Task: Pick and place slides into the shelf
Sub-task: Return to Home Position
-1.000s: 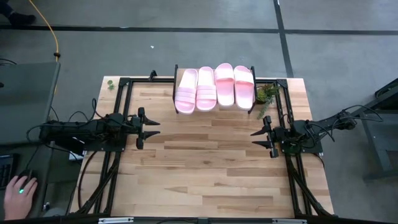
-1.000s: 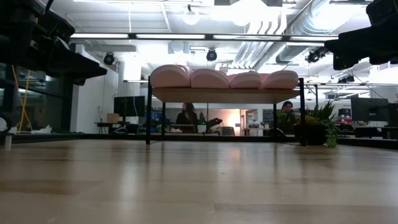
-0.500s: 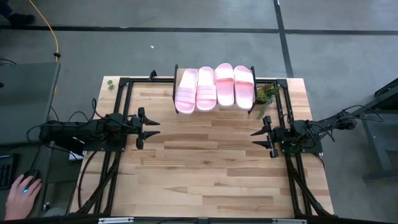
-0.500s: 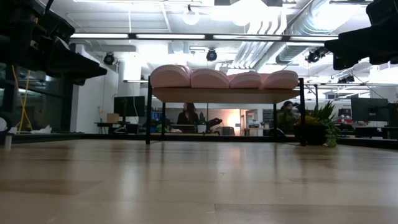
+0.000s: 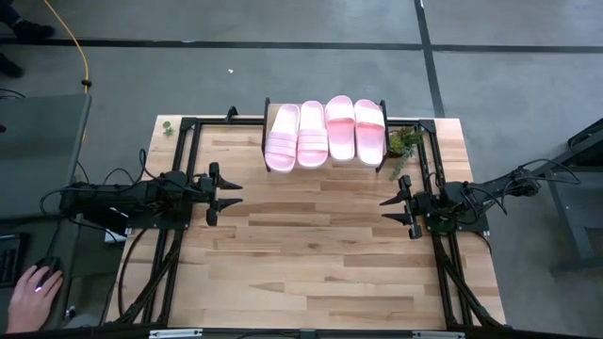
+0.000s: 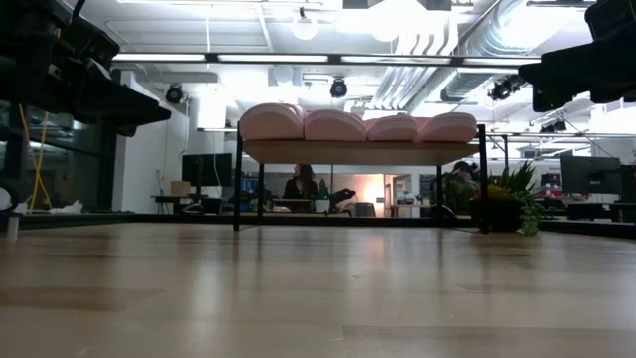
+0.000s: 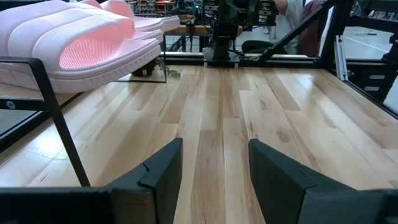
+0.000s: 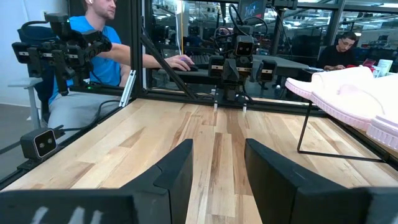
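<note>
Four pale pink slides (image 5: 325, 133) lie side by side on the shelf (image 5: 266, 149), a low rack with black legs at the table's far edge; their soles rest on its plank top (image 6: 358, 151). The left wrist view shows the nearest slide (image 7: 81, 46) resting on the rack. My left gripper (image 5: 234, 192) is open at the table's left side, well short of the shelf. My right gripper (image 5: 386, 209) is open at the right side, also apart from it. Both point toward the table's middle.
A small potted plant (image 5: 405, 144) stands just right of the shelf at the far right corner. Black frame rails (image 5: 179, 151) run along the table's left and right sides. A person's hand (image 5: 33, 287) rests off the table at the near left. Bare wood (image 5: 311, 245) stretches between the grippers.
</note>
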